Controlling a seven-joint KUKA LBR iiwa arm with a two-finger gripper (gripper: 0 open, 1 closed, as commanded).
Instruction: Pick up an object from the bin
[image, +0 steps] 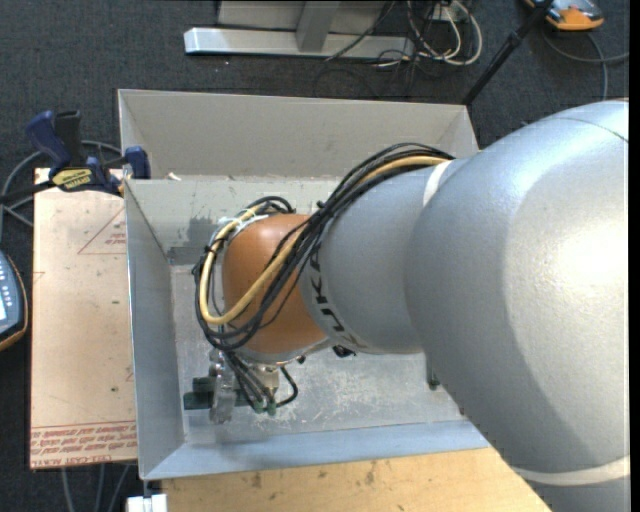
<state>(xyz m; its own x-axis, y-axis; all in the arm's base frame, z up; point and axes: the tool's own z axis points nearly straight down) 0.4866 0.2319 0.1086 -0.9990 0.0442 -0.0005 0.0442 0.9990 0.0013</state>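
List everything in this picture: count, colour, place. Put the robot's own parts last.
bin: one, grey metal, middle of the view.
small dark piece: one, black, in the bin's lower-left corner beside the tool; cannot tell whether it is loose or part of the tool.
stand base: one, silver, on the floor beyond the bin.
floor cables: several, dark and pale, top of the view.
arm: one, grey, reaching in from the right.
orange cover: one, at the wrist.
wrist cables: one bundle, black and yellow, looped round the cover.
tool: one, low in the bin's lower-left corner.

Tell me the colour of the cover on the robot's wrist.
The cover is orange, in the camera view.
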